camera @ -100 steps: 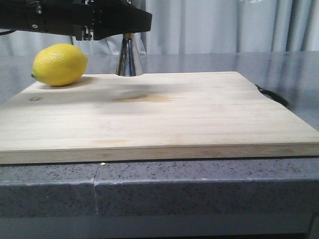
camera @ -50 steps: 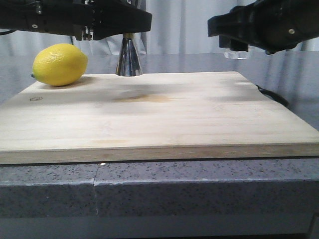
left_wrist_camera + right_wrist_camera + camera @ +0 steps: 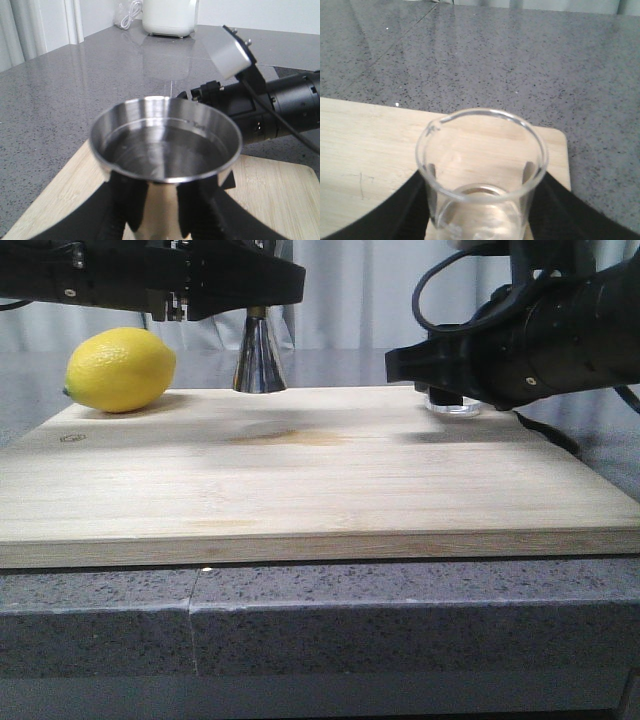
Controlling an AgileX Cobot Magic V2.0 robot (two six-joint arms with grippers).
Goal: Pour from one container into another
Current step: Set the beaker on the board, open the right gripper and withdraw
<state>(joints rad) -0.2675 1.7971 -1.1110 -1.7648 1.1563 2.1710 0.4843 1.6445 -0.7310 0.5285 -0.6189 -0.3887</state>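
While the left claw [image 3: 152, 210] grips the jigger [image 3: 164, 150], the right claw [image 3: 480, 210], clamping the beaker [image 3: 481, 165], should set it down level on the board's [image 3: 300, 470] far right corner.

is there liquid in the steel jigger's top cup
No, the left wrist view shows only bare, shiny metal inside the upper bowl of the steel jigger, with reflections on its wall.

A kitchen — a speckled grey stone table [image 3: 400, 610] carries a wooden cutting board [image 3: 320, 480] with a lemon [image 3: 120, 369] on it, a white countertop appliance [image 3: 169, 17] stands at the back, and pale curtains [image 3: 370, 290] hang behind.
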